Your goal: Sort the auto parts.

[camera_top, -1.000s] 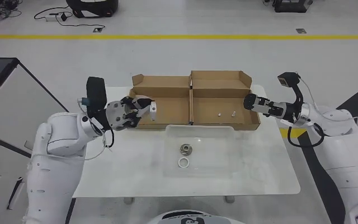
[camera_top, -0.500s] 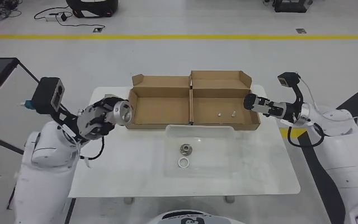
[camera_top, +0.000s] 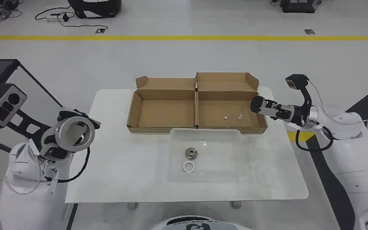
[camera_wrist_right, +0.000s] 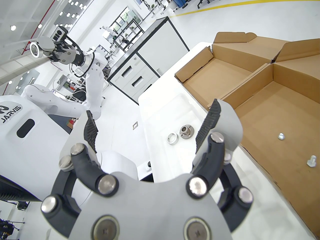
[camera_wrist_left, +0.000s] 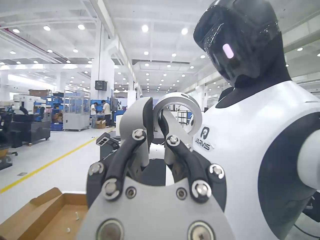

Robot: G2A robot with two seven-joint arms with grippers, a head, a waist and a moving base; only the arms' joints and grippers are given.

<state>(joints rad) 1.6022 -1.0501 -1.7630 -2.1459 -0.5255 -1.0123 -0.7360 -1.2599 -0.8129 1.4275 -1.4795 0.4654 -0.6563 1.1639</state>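
Observation:
My left gripper is shut on the wall of a large metal ring, one finger inside its bore and one outside. In the top view this ring hangs in the air off the table's left edge. My right gripper is open and holds nothing; it hovers at the right end of the cardboard box. A clear tray holds a flanged metal hub and a small white ring. Two small bolts lie in the box's right compartment.
The box's left compartment has a bare floor. The white table carries the box at the back and the tray in front of it. A cabinet with a dark frame stands beyond the table's left side.
My left arm has swung away from the box's left compartment, out past the table's left edge and upward, with the large ring still in its gripper. The right arm has kept still.

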